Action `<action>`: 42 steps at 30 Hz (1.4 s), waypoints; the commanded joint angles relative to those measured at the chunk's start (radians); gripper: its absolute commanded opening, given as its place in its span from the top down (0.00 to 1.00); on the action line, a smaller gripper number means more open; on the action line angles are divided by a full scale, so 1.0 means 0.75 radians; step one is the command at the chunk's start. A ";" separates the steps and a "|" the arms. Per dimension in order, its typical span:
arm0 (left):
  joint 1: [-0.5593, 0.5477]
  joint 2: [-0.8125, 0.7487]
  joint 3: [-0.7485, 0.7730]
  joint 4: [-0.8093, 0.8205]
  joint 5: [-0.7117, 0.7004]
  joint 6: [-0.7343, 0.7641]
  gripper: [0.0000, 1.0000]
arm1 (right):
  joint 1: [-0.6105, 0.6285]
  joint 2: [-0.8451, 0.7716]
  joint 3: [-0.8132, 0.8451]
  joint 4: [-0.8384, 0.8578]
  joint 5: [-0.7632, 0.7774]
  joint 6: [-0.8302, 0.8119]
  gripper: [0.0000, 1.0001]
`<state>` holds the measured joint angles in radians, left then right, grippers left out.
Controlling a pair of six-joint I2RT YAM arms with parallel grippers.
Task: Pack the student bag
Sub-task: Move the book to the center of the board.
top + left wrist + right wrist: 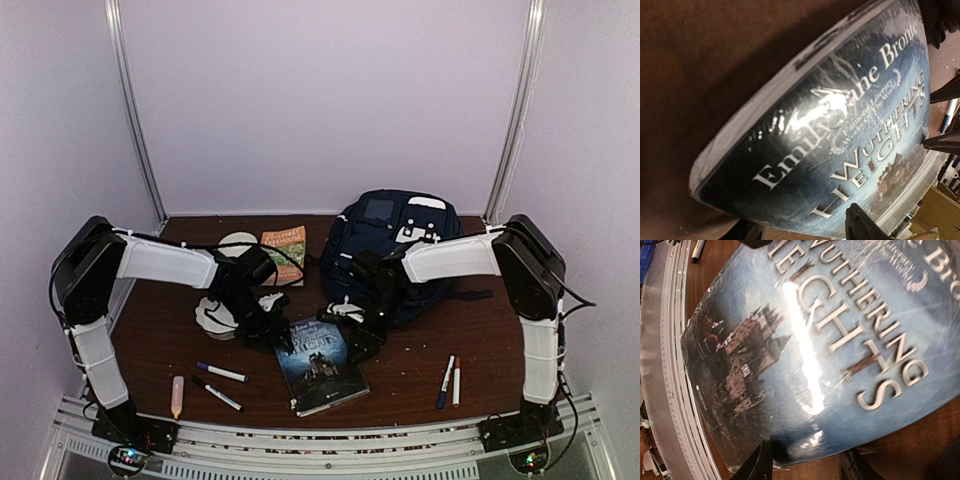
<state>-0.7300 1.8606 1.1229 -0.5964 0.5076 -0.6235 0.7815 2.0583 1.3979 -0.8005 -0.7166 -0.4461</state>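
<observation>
The student bag (398,240), navy blue with white patches, stands at the back right of the brown table. A glossy blue book titled "Wuthering Heights" (322,367) lies flat in front of it, near the front edge. My left gripper (272,328) sits at the book's far left corner. Close up, the book (840,145) fills the left wrist view, and the gripper (805,225) is open with the cover's edge between its fingers. My right gripper (352,325) is at the book's far right corner. It (807,460) is open too, its dark fingers either side of the book's (815,340) edge.
An orange and green book (284,247) and a white round thing (237,243) lie at the back left. Two markers (221,372) and a pale pink stick (177,396) lie front left. Two pens (450,380) lie front right. A metal rail (320,445) runs along the near edge.
</observation>
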 commanded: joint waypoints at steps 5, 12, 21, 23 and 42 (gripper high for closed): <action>0.005 0.072 0.094 0.220 -0.036 -0.083 0.45 | -0.049 0.141 0.155 0.055 -0.046 0.110 0.56; 0.008 -0.009 0.139 0.255 -0.185 -0.092 0.46 | -0.050 0.108 0.268 0.133 -0.037 0.179 0.58; 0.027 -0.028 0.257 0.242 -0.424 -0.061 0.46 | -0.080 0.189 0.528 0.259 0.029 0.347 0.58; 0.031 -0.010 0.276 0.276 -0.476 -0.063 0.46 | -0.095 0.228 0.594 0.297 0.048 0.382 0.57; 0.104 0.186 0.396 0.280 -0.446 -0.163 0.40 | -0.235 0.455 0.809 0.261 0.088 0.528 0.54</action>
<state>-0.6365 2.0102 1.3815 -0.5034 0.0925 -0.7380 0.6292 2.4069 2.0087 -0.7258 -0.6758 -0.0544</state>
